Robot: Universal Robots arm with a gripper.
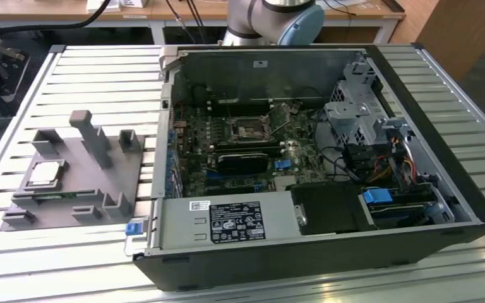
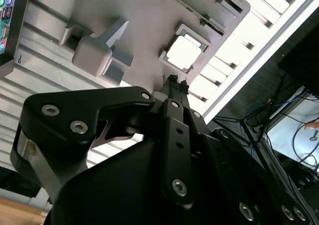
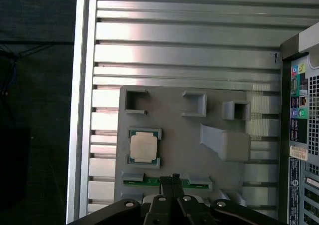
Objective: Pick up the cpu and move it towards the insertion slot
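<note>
Gripper (image 3: pixel 174 177) is closed: black metal fingers with tips pressed together and nothing held, as seen in both wrist views. It hangs above the fixture plate (image 3: pixel 179 145), clear of the cpu (image 3: pixel 144 146). The tips line up over a thin green board edge (image 3: pixel 149 181) just beside the chip's pocket.

cpu: flat square, pale silver lid, thin greenish rim, seated in a raised square pocket of the plate, untouched. In the exterior view the cpu (image 1: pixel 47 172) sits at 9 o'clock of the frame.

Fixture plate: matte grey plastic with blocky posts, open U-shaped brackets and one slanted wedge. It rests on a table (image 1: pixel 99 69) of ribbed aluminium slats, at 9 o'clock of the open PC case (image 1: pixel 251 76).

insertion slot (image 1: pixel 251 129): square, dark centre, silvery frame, on the motherboard near frame centre, well apart from the cpu. A long black card (image 1: pixel 242 162) lies at 6 o'clock of it. The arm base (image 1: pixel 276 19), grey with a blue cap, is at 12 o'clock.
</note>
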